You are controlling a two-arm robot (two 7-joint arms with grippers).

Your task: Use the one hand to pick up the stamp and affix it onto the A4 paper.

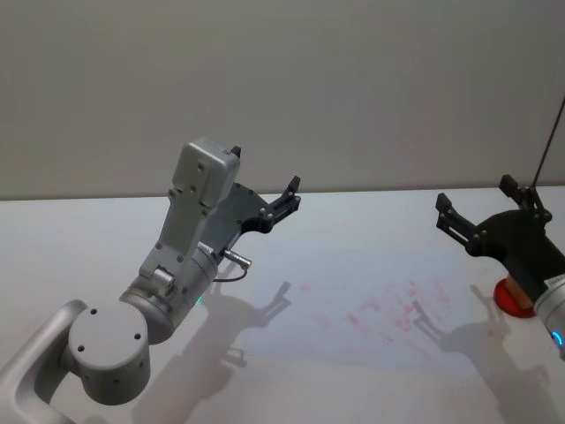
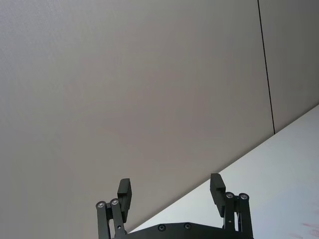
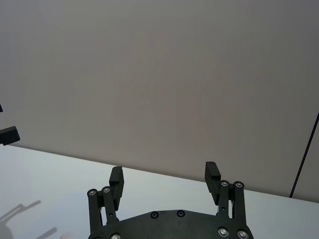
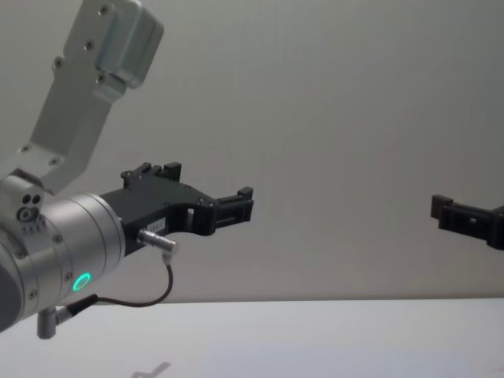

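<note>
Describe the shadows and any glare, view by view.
Head view: the black angular left gripper and the right gripper each cast a soft grey shadow below them, the right one's lying across the pale A4 paper with red marks; no glare on the white table. Right wrist view: faint shadows on the table. Chest view: evenly lit plain wall.

A white table (image 1: 88, 230) meets a plain grey wall (image 1: 282, 79); a thin dark line (image 1: 549, 141) slants down the wall on the right.
</note>
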